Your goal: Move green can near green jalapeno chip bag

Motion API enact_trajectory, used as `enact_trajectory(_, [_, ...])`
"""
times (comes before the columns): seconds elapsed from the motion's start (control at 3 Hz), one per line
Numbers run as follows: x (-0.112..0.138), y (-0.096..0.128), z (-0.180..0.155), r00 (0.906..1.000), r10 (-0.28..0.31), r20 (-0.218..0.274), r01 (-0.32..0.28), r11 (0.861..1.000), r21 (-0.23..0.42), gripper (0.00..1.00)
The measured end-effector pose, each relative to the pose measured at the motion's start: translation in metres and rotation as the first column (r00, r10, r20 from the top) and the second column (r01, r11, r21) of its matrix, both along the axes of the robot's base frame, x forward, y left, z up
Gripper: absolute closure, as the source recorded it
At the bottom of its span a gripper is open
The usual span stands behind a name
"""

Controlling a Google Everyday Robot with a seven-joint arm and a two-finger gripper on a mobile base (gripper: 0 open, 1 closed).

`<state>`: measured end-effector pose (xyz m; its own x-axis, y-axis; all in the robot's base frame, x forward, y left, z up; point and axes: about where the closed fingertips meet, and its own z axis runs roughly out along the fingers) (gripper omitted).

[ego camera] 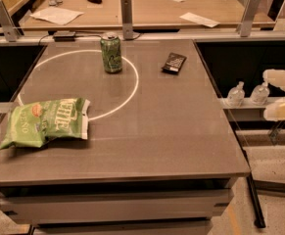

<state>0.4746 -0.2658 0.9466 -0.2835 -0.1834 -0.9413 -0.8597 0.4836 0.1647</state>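
The green can (pixel 111 53) stands upright at the back of the grey table (pixel 171 136), on the white circle line. The green jalapeno chip bag (pixel 46 122) lies flat near the table's front left edge, well apart from the can. My gripper (pixel 268 95) is off the table's right side, at the frame's right edge, far from both. Its two pale fingers (pixel 280 77) stand apart with nothing between them.
A small dark flat packet (pixel 174 62) lies at the back right of the table. Two small clear bottles (pixel 236 94) stand on a ledge right of the table, just left of my gripper. A wooden desk with papers (pixel 59 14) is behind a railing.
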Motion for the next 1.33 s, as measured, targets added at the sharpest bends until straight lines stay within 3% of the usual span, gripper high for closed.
enact_trajectory(0.33, [0.028, 0.023, 0.0, 0.9987, -0.02, 0.046, 0.019, 1.0, 0.005, 0.0])
enact_trajectory(0.67, [0.073, 0.034, 0.005, 0.9882, -0.089, 0.125, 0.086, 0.996, 0.028, 0.0])
enact_trajectory(1.33, [0.132, 0.058, 0.001, 0.9534, -0.207, 0.219, 0.221, 0.974, -0.042, 0.0])
